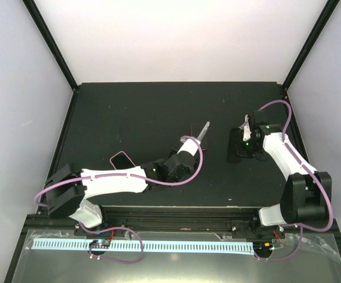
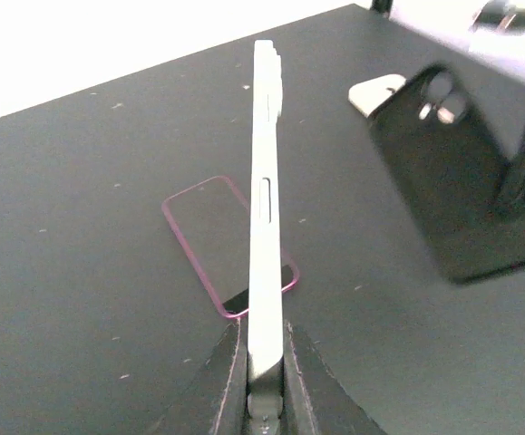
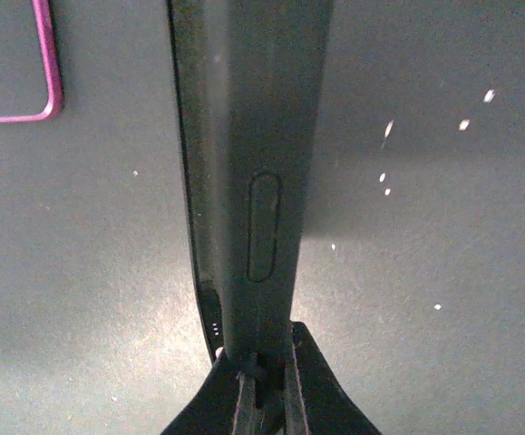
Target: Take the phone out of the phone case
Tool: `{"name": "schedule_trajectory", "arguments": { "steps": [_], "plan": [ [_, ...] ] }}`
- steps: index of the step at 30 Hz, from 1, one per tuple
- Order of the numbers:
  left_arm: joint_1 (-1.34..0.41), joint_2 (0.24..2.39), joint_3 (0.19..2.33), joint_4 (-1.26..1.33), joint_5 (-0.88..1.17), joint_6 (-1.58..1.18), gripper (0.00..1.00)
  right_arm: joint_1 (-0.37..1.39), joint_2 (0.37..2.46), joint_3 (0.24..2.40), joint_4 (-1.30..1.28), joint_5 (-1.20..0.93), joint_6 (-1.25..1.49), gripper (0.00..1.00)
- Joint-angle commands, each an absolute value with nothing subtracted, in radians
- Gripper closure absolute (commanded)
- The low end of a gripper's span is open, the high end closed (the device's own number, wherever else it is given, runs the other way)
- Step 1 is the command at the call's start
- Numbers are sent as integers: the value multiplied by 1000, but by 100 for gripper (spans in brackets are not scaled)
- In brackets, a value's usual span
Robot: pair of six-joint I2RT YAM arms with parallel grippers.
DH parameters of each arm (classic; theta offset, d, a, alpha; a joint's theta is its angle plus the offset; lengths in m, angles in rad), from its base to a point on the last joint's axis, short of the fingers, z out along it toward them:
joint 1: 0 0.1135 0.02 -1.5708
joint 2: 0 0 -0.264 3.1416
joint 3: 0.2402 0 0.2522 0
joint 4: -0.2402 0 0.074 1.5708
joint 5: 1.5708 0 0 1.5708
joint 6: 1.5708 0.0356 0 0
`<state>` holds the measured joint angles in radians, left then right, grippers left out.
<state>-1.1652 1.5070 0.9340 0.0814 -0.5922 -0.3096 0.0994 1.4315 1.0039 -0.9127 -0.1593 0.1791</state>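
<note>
I work in what looks like a lab test cell. Plain white panels (image 1: 176, 35) and black frame posts (image 1: 50, 44) box in my matte black table (image 1: 129, 112).

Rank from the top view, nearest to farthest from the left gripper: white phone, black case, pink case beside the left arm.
1. white phone, held in the left gripper.
2. black case, to its right.
3. pink case, back beside the left arm.

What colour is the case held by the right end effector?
Black case, clearest in the left wrist view.
</note>
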Motion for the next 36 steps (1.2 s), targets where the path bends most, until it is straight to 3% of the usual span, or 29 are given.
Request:
{"name": "schedule_trajectory", "arguments": {
  "steps": [1,7,16,36],
  "plan": [
    [-1147,1495,977,6,-758,-181,98,100,1343,994,-805,-126,81,99],
    [-1122,1581,1014,-50,-975,18,98,83,1194,875,-613,-112,7,99],
    [-1073,1837,1164,-91,-1069,182,98,73,1064,823,-533,-105,25,99],
    [-1032,2175,1416,-355,-1084,81,95,70,1114,838,-551,-132,8,99]
  ]
}}
